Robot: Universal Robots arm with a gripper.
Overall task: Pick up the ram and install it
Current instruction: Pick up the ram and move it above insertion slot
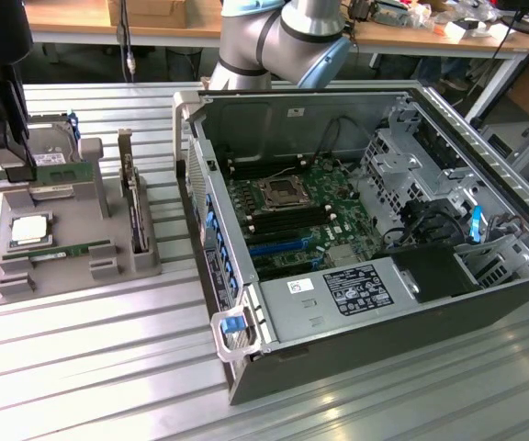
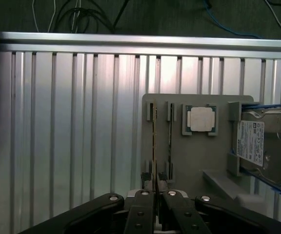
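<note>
Ribbed aluminium table [image 1: 99, 367] is taken up by two items: a grey fixture tray [image 1: 7, 285] toward the table edge at the exterior view's left, and an open PC case [image 1: 485, 303] across the middle and the exterior view's right. Gripper [image 2: 154, 181] is positioned above the tray, jaws drawn narrow and clamped on the ram [image 2: 154, 146]. The ram is gripped by its long top edge and seen edge-on from the wrist. In the exterior view the held stick is seen raised off the tray, over its rear half, just beside the hard drive [image 2: 265, 146]. A second ram stick [image 1: 72, 250] is seated in a slot next to the processor [image 1: 30, 230], near the tray's front edge. An expansion card [image 1: 134, 202] is stood upright along the tray edge nearest the case. Motherboard [image 1: 333, 179] is exposed inside the case.
</note>
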